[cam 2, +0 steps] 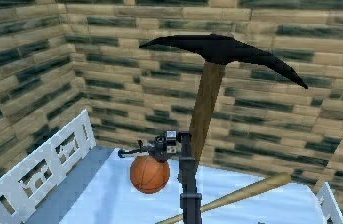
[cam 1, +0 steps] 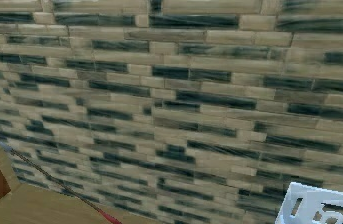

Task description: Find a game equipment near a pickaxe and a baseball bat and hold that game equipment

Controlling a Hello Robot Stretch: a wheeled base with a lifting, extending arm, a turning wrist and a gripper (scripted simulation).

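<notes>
In the arm side view an orange ball (cam 2: 149,175), shaped like a basketball, lies on a pale blue bed surface (cam 2: 99,195). A pickaxe (cam 2: 211,95) with a black head and wooden handle leans upright against the brick wall just behind it. A wooden baseball bat (cam 2: 234,195) lies slanted to the ball's right. The dark arm bar (cam 2: 189,195) rises from the bottom edge. The gripper (cam 2: 131,153) sits just above the ball, fingers pointing left. I cannot tell whether it holds anything.
A white slatted rail (cam 2: 44,165) borders the bed on the left; another white rail piece (cam 1: 324,205) shows at the forward view's bottom right. Brick walls (cam 1: 179,100) stand close ahead and behind the bed. A strip of wooden floor (cam 1: 39,205) lies at the lower left.
</notes>
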